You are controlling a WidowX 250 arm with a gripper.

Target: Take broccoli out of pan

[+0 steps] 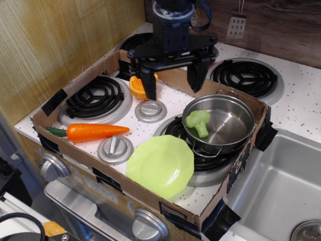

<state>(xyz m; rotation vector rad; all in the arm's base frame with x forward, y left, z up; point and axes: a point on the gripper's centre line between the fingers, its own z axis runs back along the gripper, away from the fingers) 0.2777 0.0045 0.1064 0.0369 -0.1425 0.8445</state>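
Observation:
The pale-green broccoli (pixel 197 121) lies inside the shiny steel pan (pixel 225 131), against its left wall. The pan sits on the front right burner inside the cardboard box. My gripper (pixel 172 81) hangs open and empty above the back of the box, behind and left of the pan. Its two black fingers (pixel 148 84) point down, wide apart, and touch nothing.
A lime-green plate (pixel 160 165) lies in front of the pan. A carrot (pixel 93 132) lies at the left. An orange pepper (pixel 136 87) sits partly behind the finger at the left of the view. Two grey knob discs (pixel 150 110) lie on the stove. Cardboard walls (pixel 256 113) ring the area; a sink (pixel 278 186) is at right.

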